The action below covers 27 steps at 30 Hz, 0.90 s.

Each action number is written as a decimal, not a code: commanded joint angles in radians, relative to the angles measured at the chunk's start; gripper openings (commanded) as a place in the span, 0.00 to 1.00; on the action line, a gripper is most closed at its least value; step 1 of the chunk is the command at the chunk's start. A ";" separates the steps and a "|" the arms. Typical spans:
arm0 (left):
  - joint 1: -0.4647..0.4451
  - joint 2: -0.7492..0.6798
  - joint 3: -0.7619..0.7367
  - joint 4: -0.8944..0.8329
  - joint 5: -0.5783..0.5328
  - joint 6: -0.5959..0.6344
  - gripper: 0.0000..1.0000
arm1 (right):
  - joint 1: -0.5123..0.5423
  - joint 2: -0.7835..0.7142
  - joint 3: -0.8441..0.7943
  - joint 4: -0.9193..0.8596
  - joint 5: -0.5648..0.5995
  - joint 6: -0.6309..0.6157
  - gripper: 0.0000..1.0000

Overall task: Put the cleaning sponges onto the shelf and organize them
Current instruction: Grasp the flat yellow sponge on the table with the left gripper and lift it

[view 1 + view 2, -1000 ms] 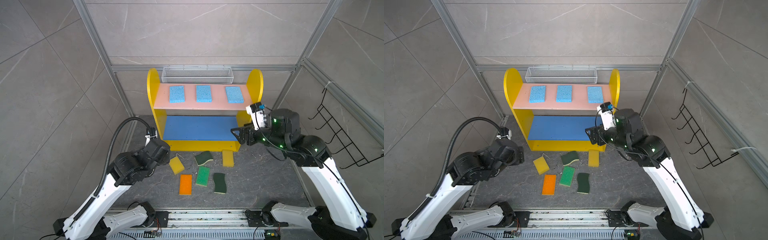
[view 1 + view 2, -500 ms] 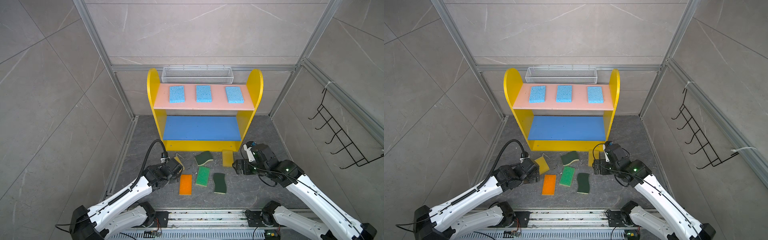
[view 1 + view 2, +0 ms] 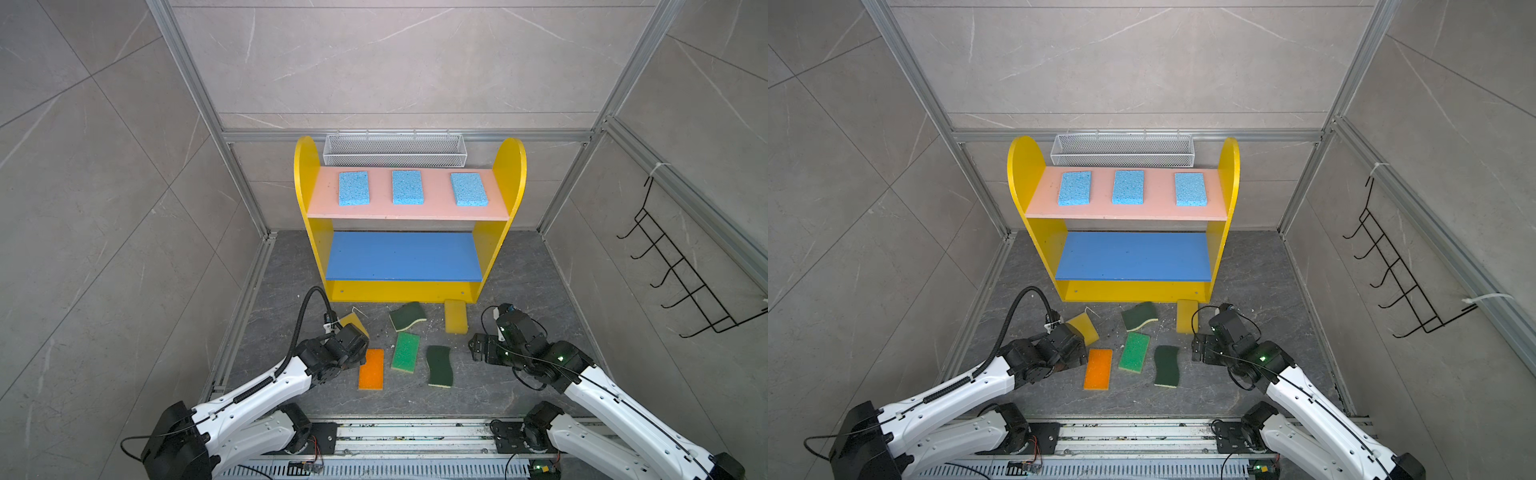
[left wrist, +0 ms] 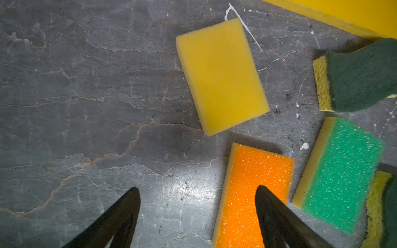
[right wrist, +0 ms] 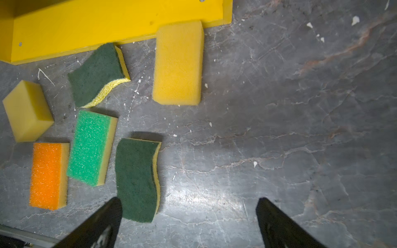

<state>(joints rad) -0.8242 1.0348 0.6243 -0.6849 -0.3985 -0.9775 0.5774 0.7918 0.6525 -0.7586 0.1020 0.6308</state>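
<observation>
Alignment mattered, we judged: left gripper [image 4: 197, 187] and right gripper [image 5: 189, 199] gaped empty, the left needing to straddle squarely the orange rectangular foam sponge [image 3: 371, 369] at six o'clock from the yellow three-tier shelf [image 3: 399, 291].

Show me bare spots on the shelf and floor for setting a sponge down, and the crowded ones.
The blue board is entirely bare. The pink board has only narrow gaps between three blue sponges. The floor is bare right of the yellow sponge touching the shelf's base and left of the other yellow sponge; between them it is crowded.
</observation>
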 commanded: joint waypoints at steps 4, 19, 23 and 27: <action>0.004 0.095 0.000 0.143 -0.068 -0.038 0.90 | 0.001 -0.021 -0.039 0.048 0.062 0.039 0.99; 0.054 0.375 0.153 0.262 0.007 0.064 0.93 | 0.001 0.026 -0.033 0.048 0.058 0.029 0.99; 0.082 0.387 0.144 0.263 0.026 0.044 0.94 | 0.000 0.040 -0.036 0.057 0.056 0.032 0.99; 0.097 0.377 0.133 0.230 0.031 0.028 0.95 | 0.003 0.056 -0.036 0.070 0.046 0.026 0.99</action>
<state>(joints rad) -0.7383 1.4136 0.7551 -0.4290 -0.3729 -0.9405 0.5774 0.8402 0.6250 -0.7025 0.1455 0.6556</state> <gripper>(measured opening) 0.946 0.990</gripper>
